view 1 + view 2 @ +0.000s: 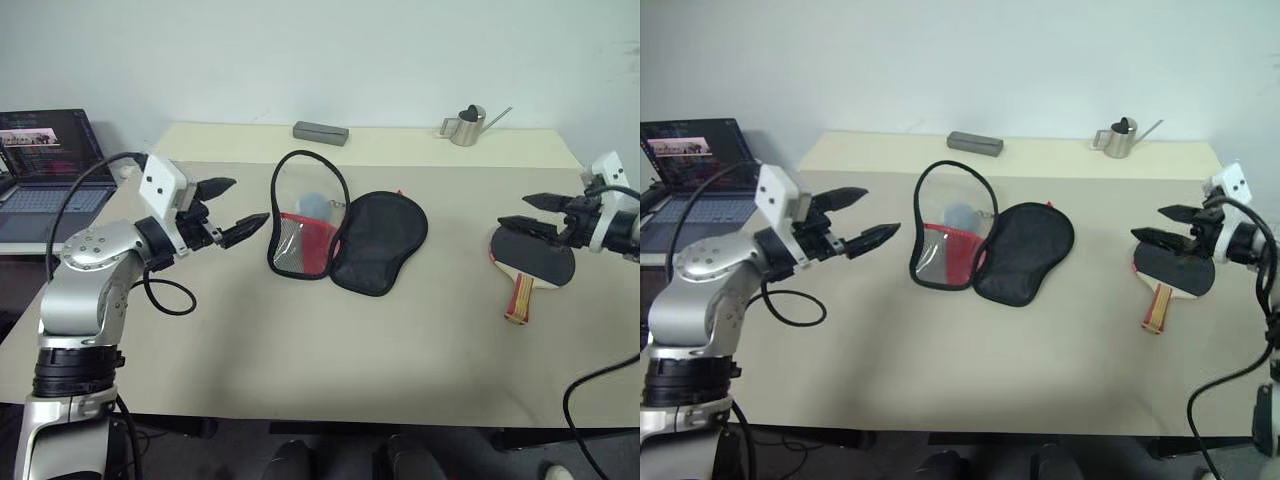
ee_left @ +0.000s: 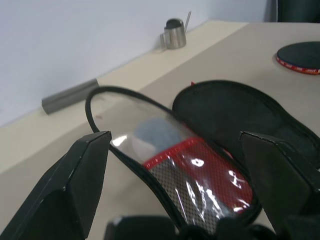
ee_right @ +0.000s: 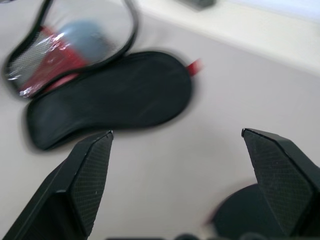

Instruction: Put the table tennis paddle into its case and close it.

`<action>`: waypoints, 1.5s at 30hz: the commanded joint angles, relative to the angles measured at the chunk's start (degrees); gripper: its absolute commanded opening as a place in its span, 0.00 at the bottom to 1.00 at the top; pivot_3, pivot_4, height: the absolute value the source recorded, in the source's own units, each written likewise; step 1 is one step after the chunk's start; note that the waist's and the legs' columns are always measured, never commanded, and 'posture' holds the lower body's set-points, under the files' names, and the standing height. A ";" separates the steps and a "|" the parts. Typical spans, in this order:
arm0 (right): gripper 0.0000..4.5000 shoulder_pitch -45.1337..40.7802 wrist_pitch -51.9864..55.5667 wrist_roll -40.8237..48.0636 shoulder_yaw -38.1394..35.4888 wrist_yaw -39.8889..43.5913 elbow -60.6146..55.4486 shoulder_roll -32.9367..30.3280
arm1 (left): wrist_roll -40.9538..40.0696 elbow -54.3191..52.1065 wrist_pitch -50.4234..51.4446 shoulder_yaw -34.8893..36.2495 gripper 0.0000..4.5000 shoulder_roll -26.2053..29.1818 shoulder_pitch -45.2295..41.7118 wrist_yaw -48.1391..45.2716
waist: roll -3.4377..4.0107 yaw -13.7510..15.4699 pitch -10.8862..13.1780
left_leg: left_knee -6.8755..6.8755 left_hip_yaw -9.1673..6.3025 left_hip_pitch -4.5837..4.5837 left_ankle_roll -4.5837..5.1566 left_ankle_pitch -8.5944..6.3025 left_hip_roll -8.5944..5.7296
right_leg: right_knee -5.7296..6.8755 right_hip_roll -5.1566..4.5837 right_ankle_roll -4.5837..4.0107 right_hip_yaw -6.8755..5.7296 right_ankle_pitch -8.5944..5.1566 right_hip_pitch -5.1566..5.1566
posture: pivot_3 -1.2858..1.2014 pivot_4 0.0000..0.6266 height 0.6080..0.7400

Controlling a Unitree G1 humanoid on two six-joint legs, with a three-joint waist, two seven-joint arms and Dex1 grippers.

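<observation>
My right gripper (image 1: 545, 213) at right edge of frame, fingers spread wide, empty, hovering over upper part of table tennis paddle (image 1: 533, 258). Paddle flat on table (image 1: 400, 340), black blade toward top of frame, wooden handle pointing toward bottom; long axis near vertical in frame. Right arm clearly nearer. Case (image 1: 345, 232) at centre, unzipped, halves splayed, clear side tilted up, well apart from paddle. My left gripper (image 1: 232, 209) spread wide, empty, left of case, pointing at it.
</observation>
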 commanded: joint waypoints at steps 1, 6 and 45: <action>1.00 4.58 4.21 3.81 -0.92 -2.63 -10.62 2.80 | 0.47 -0.62 -2.04 -0.10 0.99 -1.15 2.00 0.33 | 0.00 -0.04 0.00 | 0.01 0.01 0.00 0.00 0.00 0.00 | 0.01 0.00 0.00 0.01 0.00 0.00 | 0.52 0.24 1.00; 1.00 13.22 10.03 8.58 -1.10 -9.45 -24.62 10.53 | -0.12 -3.14 -1.58 0.05 0.99 -2.18 7.08 0.61 | -0.03 0.01 -0.01 | 0.03 -0.05 0.07 0.00 0.00 -0.02 | 0.05 -0.02 0.00 0.01 0.00 0.09 | 0.52 0.24 1.00; 1.00 17.06 7.58 12.35 10.17 -16.13 -34.67 22.83 | -2.84 -11.75 1.65 -4.22 0.99 -5.29 17.95 -0.68 | -0.08 0.09 -0.04 | 0.01 -0.22 0.24 -0.04 0.02 -0.04 | 0.02 -0.03 -0.08 -0.17 -0.04 0.27 | 0.52 0.24 1.00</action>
